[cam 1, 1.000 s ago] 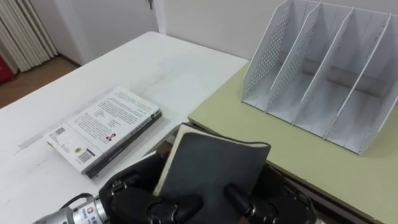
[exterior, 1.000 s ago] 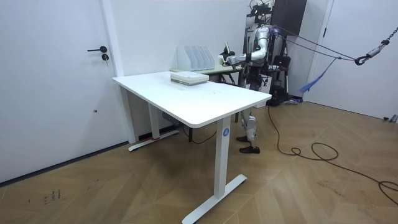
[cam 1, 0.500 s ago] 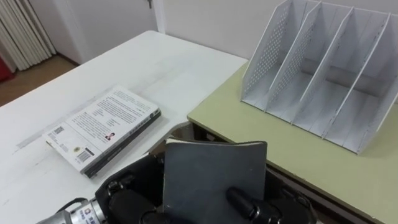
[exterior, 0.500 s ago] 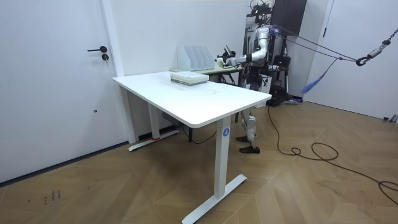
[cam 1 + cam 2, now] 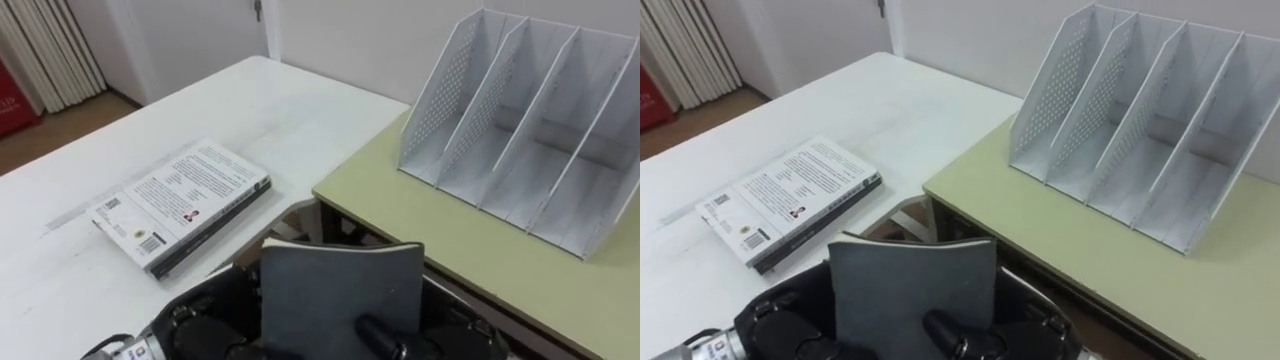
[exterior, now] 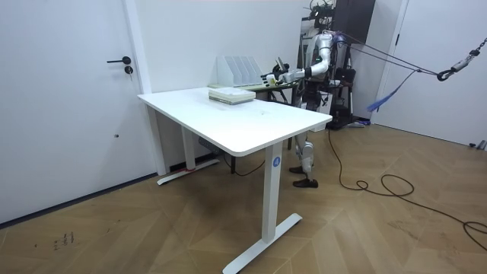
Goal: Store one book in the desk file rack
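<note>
**File rack** point(image 5: 445, 100): white, perforated end wall, several slanted compartments, all open towards the robot. It stands upright on the green bench point(image 5: 430, 220), and nothing can be seen in its compartments.

**Dark book** point(image 5: 335, 295): plain dark cover, pale page edges along the top. It is held upright in the air in front of the file rack and below it in the eye views, well apart from it. It hangs over the gap at the green bench's near edge and touches neither bench.

**Right robot hand** point(image 5: 385, 338): in front of the file rack, at the book's lower right. One dark digit is curled over the cover, clamping the book.

**Left robot hand** point(image 5: 195, 330): in front of the file rack and to its left, against the book's left edge. Whether it grips the book cannot be told.

**Stack of books** point(image 5: 185, 205): pale printed cover uppermost, lying flat on the white bench point(image 5: 250, 110), well to the left of the file rack.

**Robot**: in the room view it stands upright at the green bench, facing the file rack, with its arms stretched forward.
</note>
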Available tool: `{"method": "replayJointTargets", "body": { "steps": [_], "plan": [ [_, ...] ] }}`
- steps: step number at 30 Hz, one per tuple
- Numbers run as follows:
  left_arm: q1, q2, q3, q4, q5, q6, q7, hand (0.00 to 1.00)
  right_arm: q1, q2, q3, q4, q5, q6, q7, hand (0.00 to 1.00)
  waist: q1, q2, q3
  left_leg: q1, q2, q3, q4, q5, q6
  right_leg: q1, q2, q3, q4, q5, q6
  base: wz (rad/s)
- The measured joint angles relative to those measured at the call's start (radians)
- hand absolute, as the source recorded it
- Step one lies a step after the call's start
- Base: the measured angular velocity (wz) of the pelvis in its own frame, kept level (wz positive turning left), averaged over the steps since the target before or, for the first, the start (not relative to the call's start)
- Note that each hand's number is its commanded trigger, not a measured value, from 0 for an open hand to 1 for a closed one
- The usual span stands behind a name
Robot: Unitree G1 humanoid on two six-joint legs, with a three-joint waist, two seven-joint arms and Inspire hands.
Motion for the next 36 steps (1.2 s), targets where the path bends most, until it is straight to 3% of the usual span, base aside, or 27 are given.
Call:
{"method": "replayJointTargets", "body": {
  "steps": [9, 11, 16, 20, 23, 27, 29, 36],
  "plan": [
    [0.055, -0.046, 0.029, 0.100, 0.127, -0.024, 0.069, 0.00, -0.013, -0.002, -0.158, -0.001, -0.025, -0.002, -0.062, 1.00, -0.016, -0.023, -0.0051, 0.005, 0.000, 0.000, -0.002, 0.000, 0.000, 0.011, 0.001, -0.002, -0.013, 0.001, 0.001, 0.00],
    [0.072, -0.083, 0.063, 0.179, 0.162, -0.031, 0.097, 0.00, -0.041, -0.001, -0.213, -0.003, -0.026, -0.008, -0.110, 1.00, -0.025, -0.026, -0.0048, 0.020, 0.000, 0.000, -0.008, 0.000, 0.000, 0.026, 0.002, -0.004, -0.020, 0.001, 0.001, 0.00],
    [0.142, -0.123, 0.071, 0.256, 0.202, -0.042, 0.154, 0.00, -0.139, 0.002, -0.300, -0.014, -0.083, -0.035, -0.228, 1.00, -0.065, -0.036, -0.0022, 0.021, -0.001, -0.003, -0.008, 0.000, 0.000, 0.033, 0.002, -0.006, -0.032, 0.002, 0.003, 0.03],
    [0.159, -0.165, 0.056, 0.331, 0.254, -0.071, 0.177, 0.00, -0.191, 0.016, -0.314, -0.018, -0.139, -0.082, -0.340, 1.00, -0.075, -0.040, -0.0014, 0.020, 0.000, -0.003, -0.006, 0.000, 0.000, 0.035, 0.002, -0.007, -0.036, 0.003, 0.003, 0.00],
    [0.165, -0.179, 0.052, 0.376, 0.270, -0.073, 0.201, 0.00, -0.220, 0.017, -0.315, -0.022, -0.217, -0.098, -0.427, 1.00, -0.079, -0.042, -0.0006, 0.020, 0.000, -0.001, -0.008, 0.000, 0.000, 0.033, 0.003, -0.005, -0.035, 0.003, 0.003, 0.00],
    [0.169, -0.195, 0.038, 0.413, 0.257, -0.111, 0.209, 0.00, -0.247, 0.022, -0.315, -0.023, -0.244, -0.099, -0.546, 1.00, -0.076, -0.042, 0.0000, 0.024, 0.000, 0.000, -0.011, 0.001, 0.000, 0.032, 0.002, -0.005, -0.035, 0.003, 0.003, -0.01],
    [0.168, -0.203, 0.038, 0.487, 0.252, -0.133, 0.232, 0.00, -0.280, 0.026, -0.316, -0.023, -0.300, -0.099, -0.633, 1.00, -0.076, -0.044, 0.0011, 0.032, -0.001, -0.002, -0.014, 0.001, 0.000, 0.036, 0.004, -0.004, -0.038, 0.003, 0.003, 0.00],
    [0.173, -0.223, 0.038, 0.552, 0.253, -0.138, 0.263, 0.00, -0.408, 0.040, -0.319, -0.043, -0.456, -0.115, -0.853, 1.00, -0.087, -0.049, 0.0021, 0.010, -0.007, 0.003, -0.009, 0.001, 0.000, 0.012, 0.005, -0.003, -0.034, 0.005, 0.004, -0.01]
  ]
}}
